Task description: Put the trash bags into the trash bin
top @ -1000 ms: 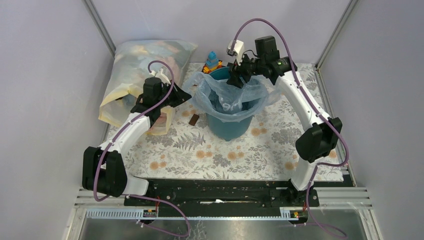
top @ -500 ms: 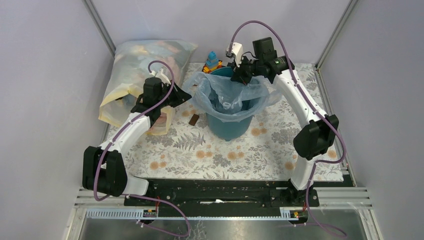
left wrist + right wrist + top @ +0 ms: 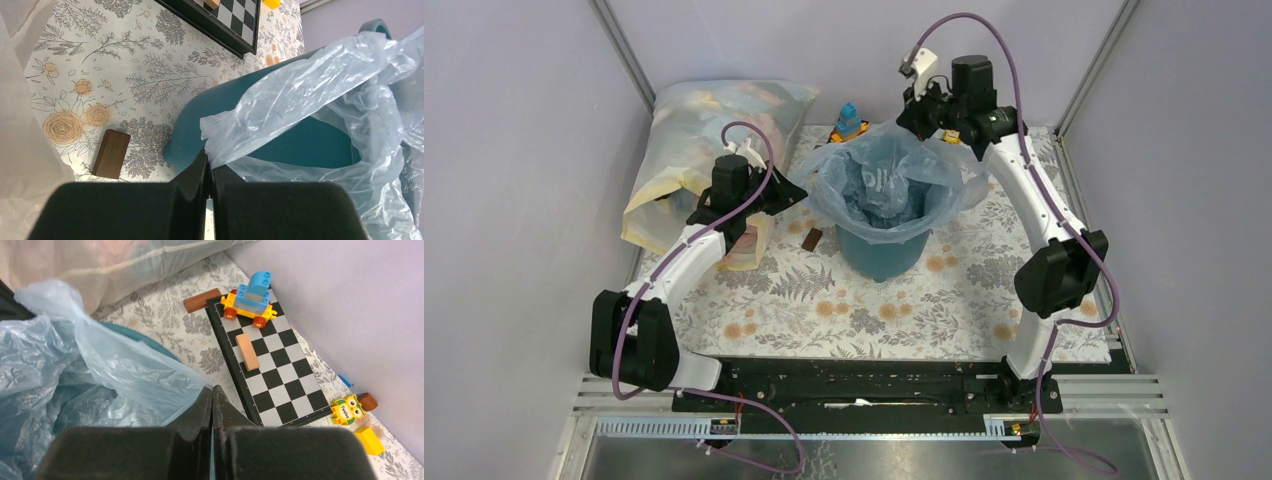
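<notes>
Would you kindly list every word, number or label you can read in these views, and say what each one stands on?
"Twelve": on the front of the yellow owl toy, seen in the right wrist view.
White printing on the trash bag: too blurred to read.
No other text shows.

The crinkly, translucent pale blue trash bag (image 3: pixel 879 182) lines the upright dark teal trash bin (image 3: pixel 886 258) mid-tabletop (image 3: pixel 824 310), mouth open, with its edges billowing out over the rim.

Only readable bit: "Twelve" on the yellow owl toy (image 3: pixel 345 410), just beside the checkerboard (image 3: pixel 270 375) corner. White print on the trash bag (image 3: pixel 879 185) is illegible.
</notes>
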{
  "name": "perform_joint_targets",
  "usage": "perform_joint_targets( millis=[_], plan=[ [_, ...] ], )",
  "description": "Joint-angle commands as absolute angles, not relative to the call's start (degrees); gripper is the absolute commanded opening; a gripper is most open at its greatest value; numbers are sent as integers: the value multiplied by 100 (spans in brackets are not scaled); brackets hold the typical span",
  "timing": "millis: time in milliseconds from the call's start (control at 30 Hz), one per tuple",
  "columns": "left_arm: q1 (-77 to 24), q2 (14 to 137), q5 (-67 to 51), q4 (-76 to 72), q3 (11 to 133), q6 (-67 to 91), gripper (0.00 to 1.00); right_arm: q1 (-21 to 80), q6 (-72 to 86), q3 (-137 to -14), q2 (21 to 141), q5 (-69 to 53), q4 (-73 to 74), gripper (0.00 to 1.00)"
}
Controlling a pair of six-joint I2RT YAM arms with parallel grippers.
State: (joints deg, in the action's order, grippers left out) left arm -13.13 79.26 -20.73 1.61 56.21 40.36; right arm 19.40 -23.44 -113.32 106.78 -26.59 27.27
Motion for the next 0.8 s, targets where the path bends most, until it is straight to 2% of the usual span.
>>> perform_joint_targets(
  millis=[0, 400, 600, 767],
  plan=[
    [-1279, 7971, -2074, -23, 5870, 3930, 3, 1628, -1566, -11597, 10798, -3146, 2048, 0],
    [-1160, 8759, -2458, -9, 6181, 4032, 2, 1174, -743, -12049, 11796, -3195, 2181, 0],
    [-1160, 8977, -2685, -9, 6171, 4058, 1, 971, -324, -11956, 12117, -4056, 2179, 0],
    [-1182, 8837, -2798, -164, 6053, 4122, 2, 943, -88, -11611, 12012, -4258, 2003, 0]
  ],
)
